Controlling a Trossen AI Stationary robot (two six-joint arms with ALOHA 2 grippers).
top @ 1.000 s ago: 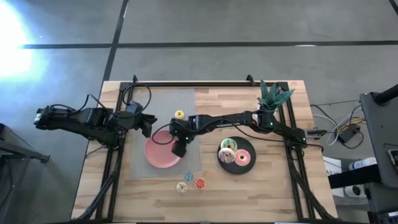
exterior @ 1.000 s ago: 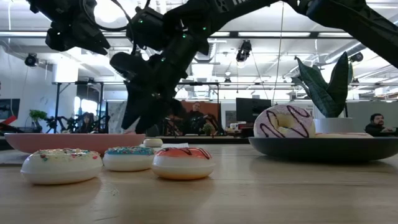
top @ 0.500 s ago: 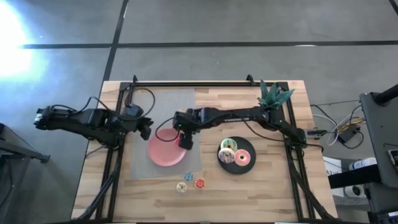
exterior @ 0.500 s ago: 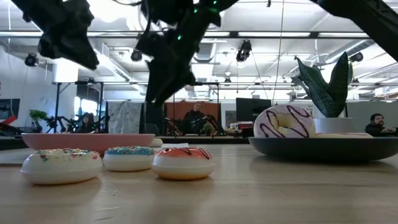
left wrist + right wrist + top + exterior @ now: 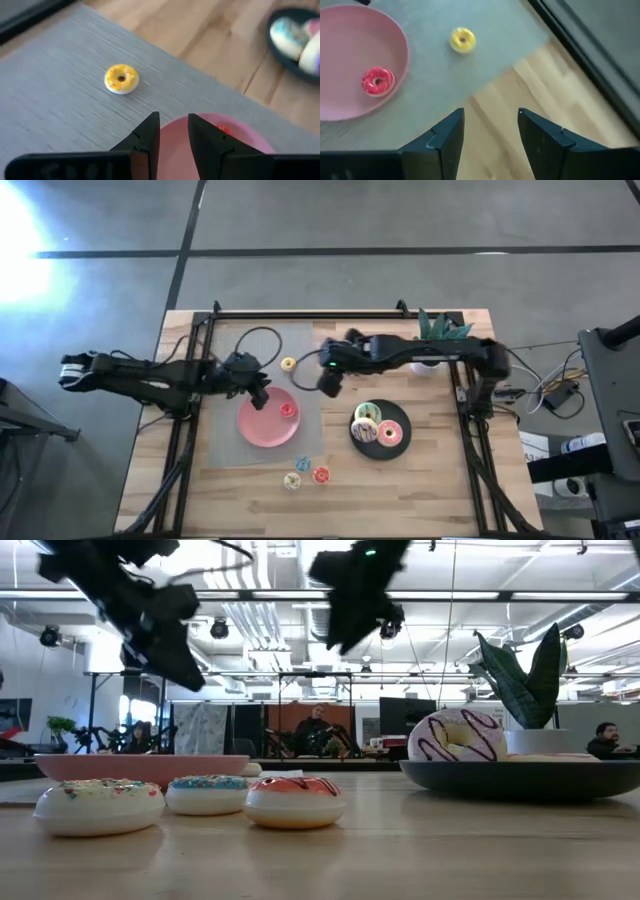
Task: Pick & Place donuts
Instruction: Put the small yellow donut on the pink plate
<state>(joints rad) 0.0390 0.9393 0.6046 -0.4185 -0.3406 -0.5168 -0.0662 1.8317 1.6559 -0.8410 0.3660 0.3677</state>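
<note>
A tiny red donut lies flat on the round pink plate. Beyond the plate's far edge, a tiny yellow donut rests on the grey mat. Three tiny donuts sit near the table's near edge. Three larger iced donuts lie on the black plate. My left gripper hovers over the pink plate's far-left rim, narrowly open and empty. My right gripper hangs open and empty, right of the yellow donut.
A grey mat covers the table's left half and carries the pink plate. A potted plant stands at the far right corner. Black frame rails run along the far edge and both sides. Bare wood lies between the two plates.
My right gripper has risen from over the pink plate and drawn back toward the far right; the red donut now lies on the plate where it was. My left gripper has moved right, over the pink plate's far-left rim.
</note>
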